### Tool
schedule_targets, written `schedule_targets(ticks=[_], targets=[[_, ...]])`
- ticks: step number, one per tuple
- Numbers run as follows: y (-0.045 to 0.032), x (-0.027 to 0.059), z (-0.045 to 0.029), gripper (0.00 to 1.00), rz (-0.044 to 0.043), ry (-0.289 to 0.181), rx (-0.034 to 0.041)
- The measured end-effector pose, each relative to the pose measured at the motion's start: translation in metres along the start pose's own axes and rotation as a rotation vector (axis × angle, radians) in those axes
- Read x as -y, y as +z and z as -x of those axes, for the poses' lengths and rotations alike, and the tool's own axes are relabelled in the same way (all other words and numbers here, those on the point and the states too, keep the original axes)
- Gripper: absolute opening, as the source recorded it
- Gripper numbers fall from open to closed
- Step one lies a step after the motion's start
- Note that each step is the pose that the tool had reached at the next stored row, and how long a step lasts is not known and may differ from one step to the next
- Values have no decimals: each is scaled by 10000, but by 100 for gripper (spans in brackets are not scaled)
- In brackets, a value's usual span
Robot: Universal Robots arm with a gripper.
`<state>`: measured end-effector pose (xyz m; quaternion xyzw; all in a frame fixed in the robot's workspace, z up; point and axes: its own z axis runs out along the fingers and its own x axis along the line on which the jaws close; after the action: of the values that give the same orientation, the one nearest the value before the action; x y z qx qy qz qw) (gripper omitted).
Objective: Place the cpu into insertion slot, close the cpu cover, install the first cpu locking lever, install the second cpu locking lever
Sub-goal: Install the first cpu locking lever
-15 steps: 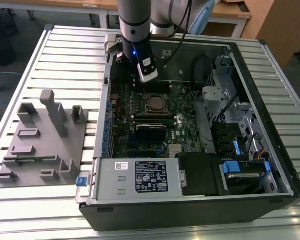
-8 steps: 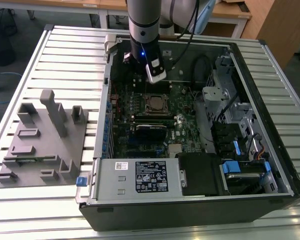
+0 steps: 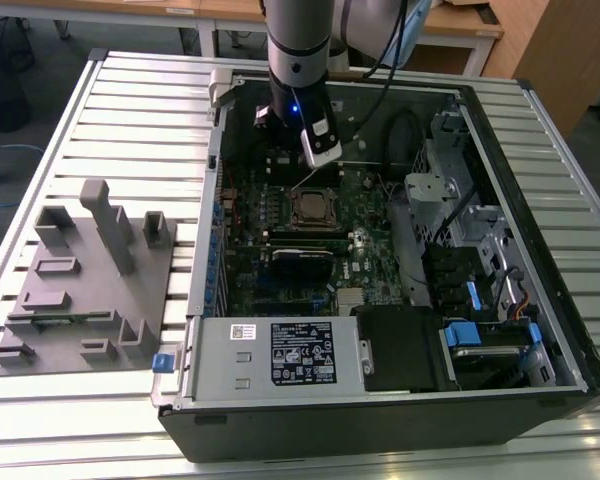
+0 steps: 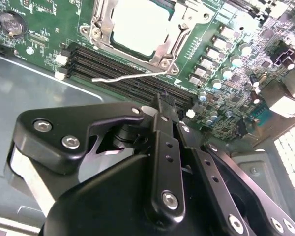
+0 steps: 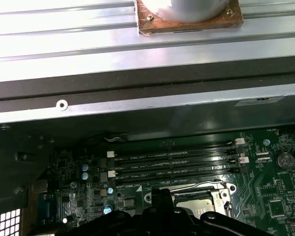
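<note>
Nearest, along the lower edge of the exterior view, the power supply [image 3: 280, 355] is closing off the front of the open case [image 3: 570, 330]. Behind it the green board [image 3: 370, 265] is lying flat at frame centre, hemmed by the case wall on the exterior view's left and by drive cages [image 3: 460, 200] on its right. A grey fixture [image 3: 80, 270] is sitting well apart on the table [image 3: 130, 100], at centre left. The cpu [image 3: 313, 207] is resting in the slot [image 3: 293, 210], with the cover [image 4: 174, 39] lying down around it. One lever [image 4: 128, 77] is slanting free over the memory slots [image 4: 113, 66]. Farther back, the arm [image 3: 300, 40] is hanging straight down from top centre, and its gripper [image 4: 162, 101] is hovering near the lever with fingers pressed together, clamping nothing.
</note>
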<state>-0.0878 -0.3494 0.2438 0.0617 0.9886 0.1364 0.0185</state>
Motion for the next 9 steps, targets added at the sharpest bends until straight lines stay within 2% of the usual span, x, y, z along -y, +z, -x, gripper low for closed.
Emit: schedule_targets(ticks=[3,9], targets=[[3,-3,19,10,0,0,-4],[34,-11,153,10,0,1,-6]])
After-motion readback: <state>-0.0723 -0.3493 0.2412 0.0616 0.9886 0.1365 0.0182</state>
